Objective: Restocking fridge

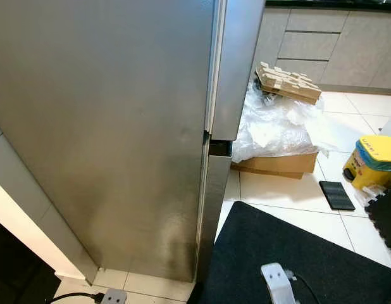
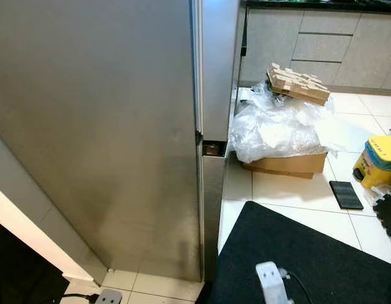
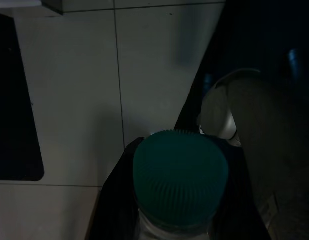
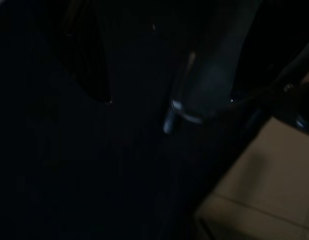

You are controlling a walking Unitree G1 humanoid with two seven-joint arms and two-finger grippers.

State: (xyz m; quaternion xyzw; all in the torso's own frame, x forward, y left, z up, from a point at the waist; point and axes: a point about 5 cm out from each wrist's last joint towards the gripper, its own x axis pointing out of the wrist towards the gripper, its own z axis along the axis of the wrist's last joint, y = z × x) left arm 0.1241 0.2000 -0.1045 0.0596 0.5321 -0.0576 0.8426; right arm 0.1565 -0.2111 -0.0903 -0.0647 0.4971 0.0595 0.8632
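Fridge (image 1: 107, 126) doors closed beside black mat (image 1: 297, 259); left claw (image 3: 177, 220) clamps green-capped bottle (image 3: 180, 175); right claw's state unclear.

Right wrist view too dark.

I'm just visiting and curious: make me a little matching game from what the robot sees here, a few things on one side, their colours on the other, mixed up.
Things:
1. fridge
2. floor mat
3. bottle cap held in the left hand
4. bin on the tiled floor

Colours:
A. yellow
B. green
C. silver
D. black

Pairs: 1-C, 2-D, 3-B, 4-A
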